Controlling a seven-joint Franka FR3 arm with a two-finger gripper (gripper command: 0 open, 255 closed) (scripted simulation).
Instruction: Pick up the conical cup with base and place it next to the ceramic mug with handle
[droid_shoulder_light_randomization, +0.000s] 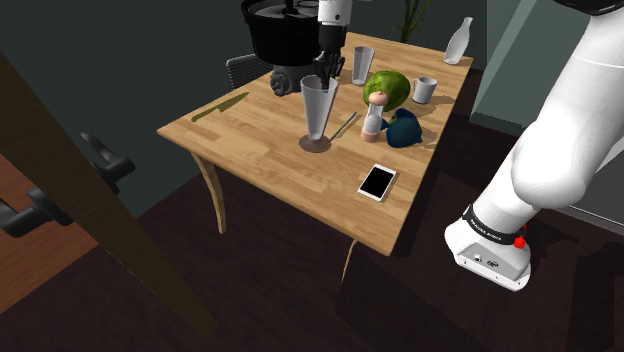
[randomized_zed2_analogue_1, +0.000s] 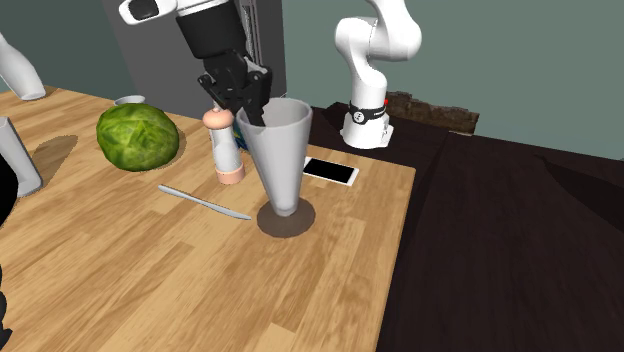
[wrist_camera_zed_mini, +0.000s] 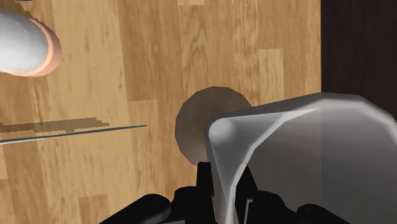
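Pinching the upright grey conical cup (randomized_zed2_analogue_1: 283, 160) by its rim, the gripper (randomized_zed2_analogue_1: 250, 113) sits at ten o'clock from the shaker (randomized_zed2_analogue_1: 227, 150).

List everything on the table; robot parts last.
grey conical cup with brown base: 1, grey, centre
pink-ended shaker: 1, white, beside cup
round cabbage: 1, green, beside shaker
butter knife: 1, silver, beside cup
flat phone: 1, black, table edge
rounded vessel: 1, dark blue, beside shaker
small cup: 1, grey, behind cabbage
tall glass: 1, grey, far side
slim bottle: 1, white, far corner
pointed knife: 1, olive, shoulder view's left
big pot: 1, black, far end
two-finger gripper: 1, black, clasping cup's rim
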